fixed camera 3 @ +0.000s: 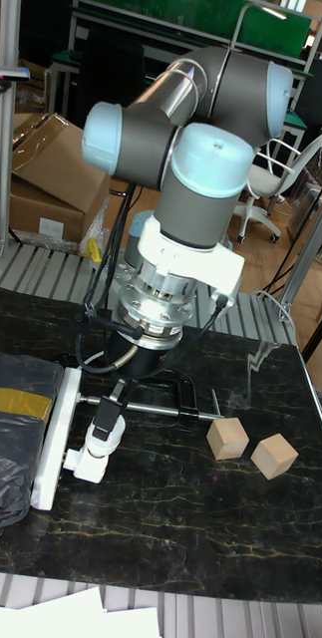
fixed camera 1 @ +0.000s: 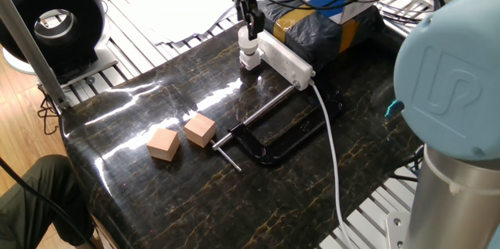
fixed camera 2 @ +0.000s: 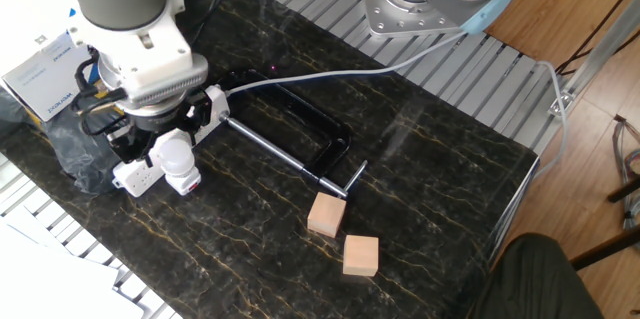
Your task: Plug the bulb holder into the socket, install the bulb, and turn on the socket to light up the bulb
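We see the bulb point(fixed camera 2: 173, 149) seated in the bulb holder point(fixed camera 1: 249, 61), plugged into the end of the socket point(fixed camera 1: 285, 55) on the worktop point(fixed camera 1: 180, 202). Pincer point(fixed camera 1: 251, 26) open near the bulb. Risk: twisting off-axis could cross-thread it or lever the holder out.

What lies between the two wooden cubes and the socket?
The black clamp lies between the cubes and the socket, with the white cable running over it. One fixed view shows this best.

Robotics lab: aluminium-frame bench point(fixed camera 2: 470, 69), cardboard boxes point(fixed camera 3: 41, 174), office chair point(fixed camera 3: 270, 179)
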